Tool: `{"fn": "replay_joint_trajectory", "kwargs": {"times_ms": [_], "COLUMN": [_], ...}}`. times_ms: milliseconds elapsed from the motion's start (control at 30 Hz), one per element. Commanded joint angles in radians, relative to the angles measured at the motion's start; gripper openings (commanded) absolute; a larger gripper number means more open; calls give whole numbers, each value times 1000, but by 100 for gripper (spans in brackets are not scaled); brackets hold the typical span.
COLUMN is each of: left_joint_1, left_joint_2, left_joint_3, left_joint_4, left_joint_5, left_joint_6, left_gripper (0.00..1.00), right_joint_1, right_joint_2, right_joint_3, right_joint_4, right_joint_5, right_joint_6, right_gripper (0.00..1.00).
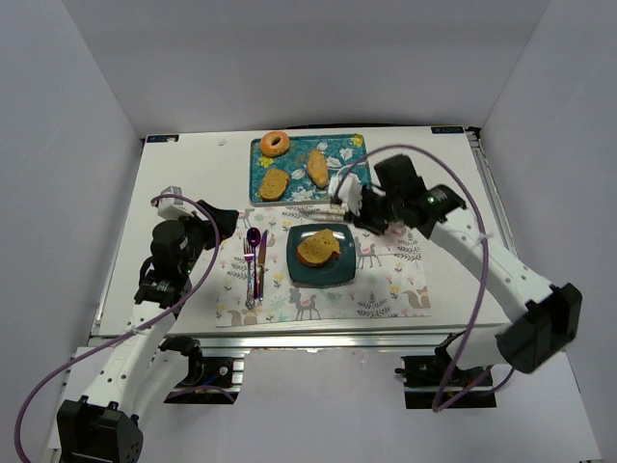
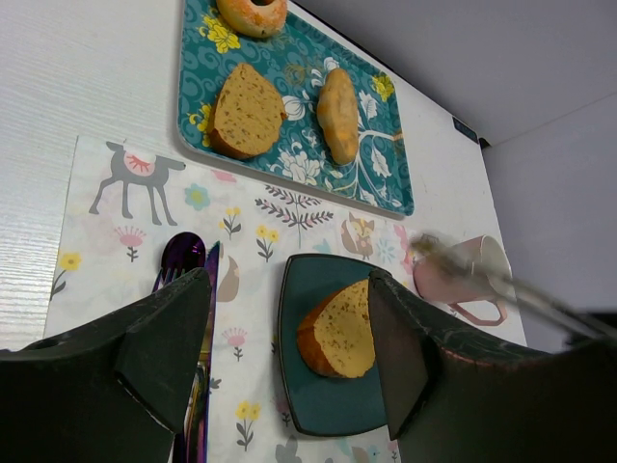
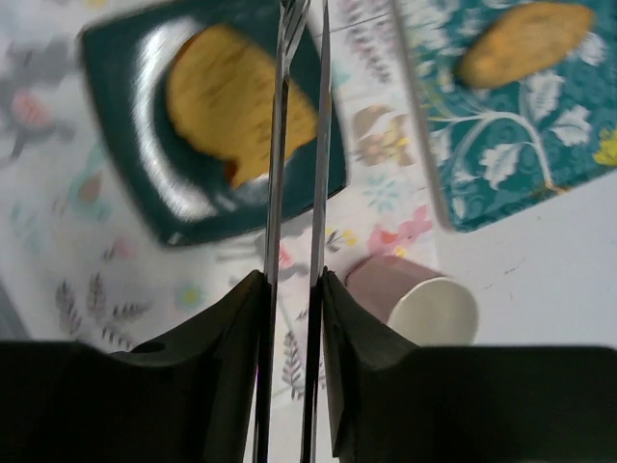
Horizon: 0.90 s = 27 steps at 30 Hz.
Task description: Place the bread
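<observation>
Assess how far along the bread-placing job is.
Done: a bread slice lies on the dark teal plate. In hand: the right gripper clamps metal tongs, which look empty. Left: likely only setting the tongs down; the left gripper is open, holding nothing. Another slice sits on the tray.

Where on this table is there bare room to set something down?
Bare table left of the tray, and placemat right of the plate. Crowded by the tray's near right corner: the cup and right hand with tongs.
</observation>
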Motion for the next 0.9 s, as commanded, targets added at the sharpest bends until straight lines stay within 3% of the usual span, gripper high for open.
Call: {"fn": "replay_joint_trajectory", "kwargs": {"times_ms": [0, 167, 333, 867], "left_joint_1": [6, 6, 6, 6], "left_joint_2": [-4, -16, -33, -24], "left_joint_3": [3, 3, 3, 23], "left_joint_4": [-9, -21, -35, -62], "left_joint_5": [4, -1, -10, -59], "left_joint_6": [2, 0, -11, -24], "left_gripper": [75, 75, 75, 75], "right_joint_1": [-68, -180, -188, -294], "right_joint_2": [114, 316, 421, 608], "right_joint_3": [162, 327, 390, 462], "right_joint_4": [176, 232, 300, 341], "right_joint_5": [14, -33, 52, -68], "right_joint_6": [296, 544, 736, 976], "right_gripper": [33, 31, 34, 43]}}
